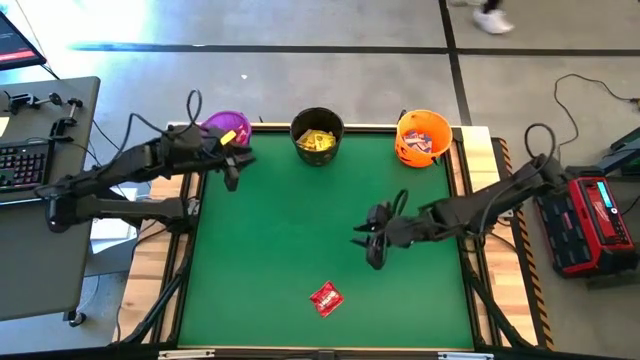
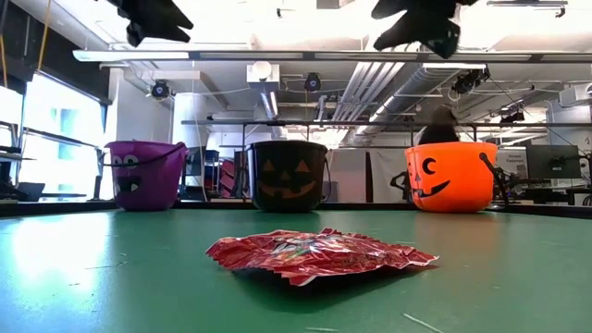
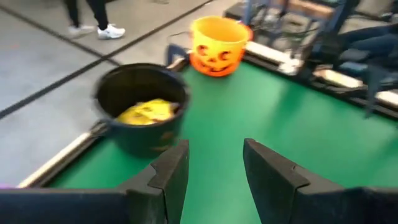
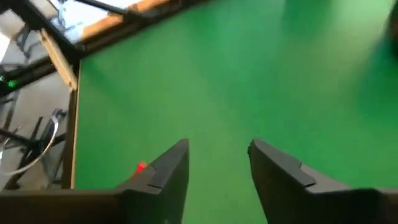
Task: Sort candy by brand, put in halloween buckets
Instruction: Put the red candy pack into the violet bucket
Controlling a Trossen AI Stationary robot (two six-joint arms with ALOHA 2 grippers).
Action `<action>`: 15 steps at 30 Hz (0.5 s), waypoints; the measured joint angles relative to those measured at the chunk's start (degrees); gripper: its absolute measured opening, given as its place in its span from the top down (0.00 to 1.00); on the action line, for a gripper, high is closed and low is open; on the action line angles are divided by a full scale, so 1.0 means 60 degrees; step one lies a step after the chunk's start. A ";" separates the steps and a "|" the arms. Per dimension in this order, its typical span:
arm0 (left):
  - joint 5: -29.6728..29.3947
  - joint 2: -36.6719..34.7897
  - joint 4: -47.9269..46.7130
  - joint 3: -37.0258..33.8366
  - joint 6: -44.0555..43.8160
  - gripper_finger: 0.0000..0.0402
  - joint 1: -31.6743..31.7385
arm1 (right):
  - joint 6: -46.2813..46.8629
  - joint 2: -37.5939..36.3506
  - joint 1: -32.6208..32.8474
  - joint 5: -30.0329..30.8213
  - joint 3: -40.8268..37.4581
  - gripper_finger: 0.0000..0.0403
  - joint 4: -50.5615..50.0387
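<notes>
One glossy red candy packet lies flat on the green table near its near edge, filling the foreground of the low view; a corner shows past my right fingers. Three buckets stand along the far edge: purple, black holding yellow packets, orange holding candy. My left gripper hovers open beside the purple bucket, empty. My right gripper hangs open above the table's middle-right, empty, up and right of the red packet.
Wooden rails border the green mat on the left, right and far sides. A keyboard desk sits left of the table, a red device right. A person's shoes show on the floor beyond. Open mat lies between the buckets and the red packet.
</notes>
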 joint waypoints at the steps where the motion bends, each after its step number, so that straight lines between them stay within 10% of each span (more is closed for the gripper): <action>1: 0.0108 -0.0026 0.0257 -0.0181 -0.0064 0.64 -0.0128 | 0.0235 0.0131 0.0109 -0.0051 0.0000 0.60 -0.0020; 15: -0.0577 -0.0613 0.1063 -0.1169 -0.0510 0.64 -0.2034 | 0.3249 0.1298 0.2105 -0.0236 0.0000 0.37 0.0140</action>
